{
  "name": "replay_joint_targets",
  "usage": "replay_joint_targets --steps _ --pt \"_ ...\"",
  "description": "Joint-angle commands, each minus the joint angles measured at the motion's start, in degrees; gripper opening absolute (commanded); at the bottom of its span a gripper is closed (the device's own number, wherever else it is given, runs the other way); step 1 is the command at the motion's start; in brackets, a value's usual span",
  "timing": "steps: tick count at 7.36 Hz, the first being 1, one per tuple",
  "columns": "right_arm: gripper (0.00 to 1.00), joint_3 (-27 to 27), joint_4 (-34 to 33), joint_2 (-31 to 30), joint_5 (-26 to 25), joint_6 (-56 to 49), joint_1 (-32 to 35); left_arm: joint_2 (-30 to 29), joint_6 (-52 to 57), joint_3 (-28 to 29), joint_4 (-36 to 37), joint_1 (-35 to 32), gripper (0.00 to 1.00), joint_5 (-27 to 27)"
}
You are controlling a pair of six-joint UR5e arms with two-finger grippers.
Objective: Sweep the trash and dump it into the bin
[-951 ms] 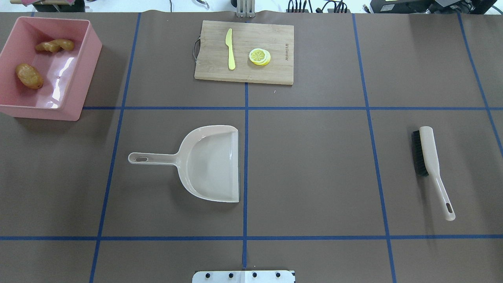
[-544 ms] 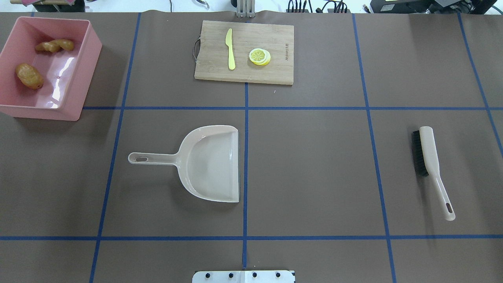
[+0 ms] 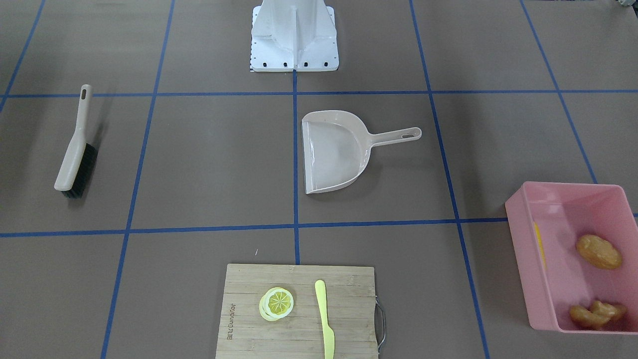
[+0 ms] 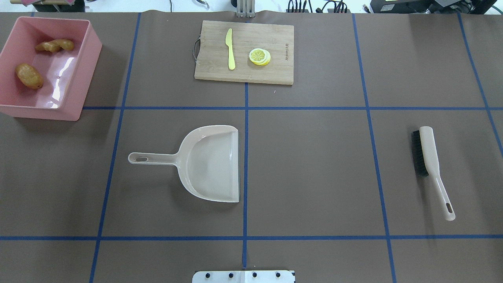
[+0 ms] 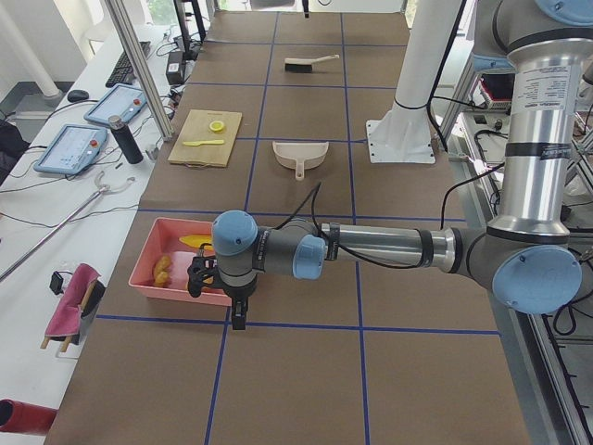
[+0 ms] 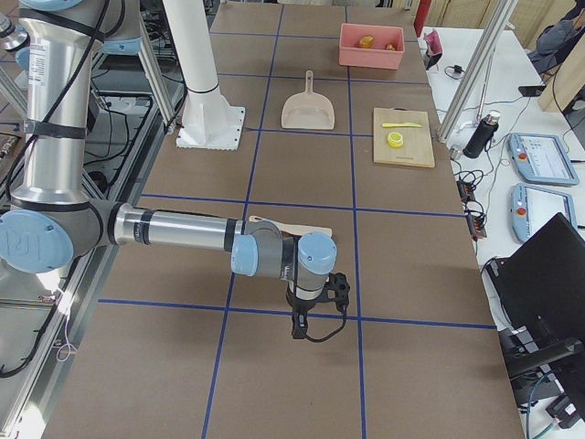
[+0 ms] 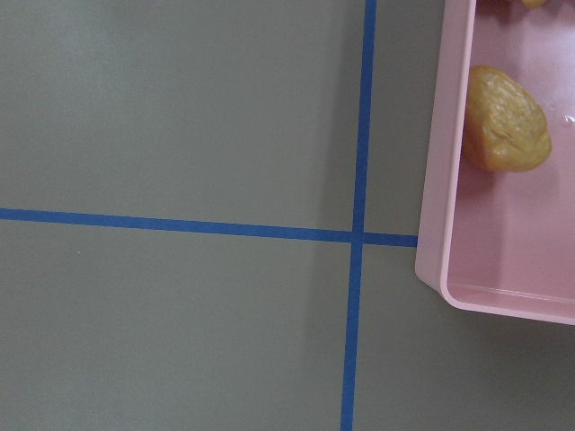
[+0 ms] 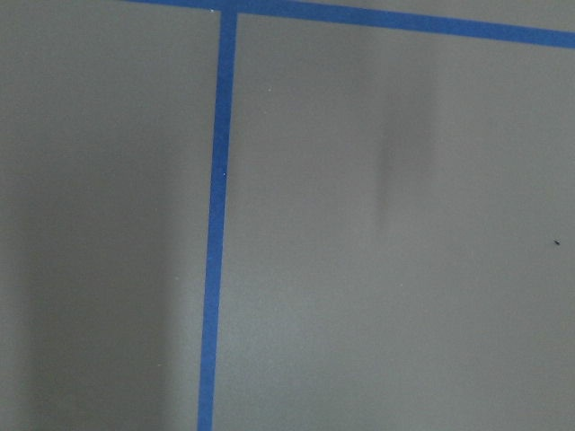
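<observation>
Two hands (image 5: 238,321) (image 6: 296,331) downturned, arms level (outstretched)

Table (image 4: 314,165) with bin (image 4: 89,70), dustpan (image 4: 212,165), brush (image 4: 430,157), board (image 4: 275,43)

The bin (image 4: 89,67) was smooth pink plastic, its floor glossy enough to throw white glare. The potato (image 7: 506,118) had a dimpled, faintly shiny skin. The dustpan (image 4: 212,165) was beige plastic with a slick sheen, and the brush (image 4: 430,151) was matt beige plastic with black bristles. The cutting board (image 4: 259,37) showed matt wood grain and a thin metal handle. The table cover (image 4: 314,169) looked matt brown and paper-like, crossed by blue tape (image 4: 314,107).
</observation>
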Motion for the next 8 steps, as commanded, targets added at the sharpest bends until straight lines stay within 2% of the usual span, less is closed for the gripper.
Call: replay_joint_targets --steps 1,8 --pt "1.00 0.0 0.0 0.0 0.0 0.0 0.0 0.0 -0.3 -0.4 0.0 0.1 0.98 -0.1" --pt "1.00 -0.3 0.1 0.6 -2.4 0.2 0.0 0.1 -0.4 -0.2 0.1 0.0 0.98 -0.2"
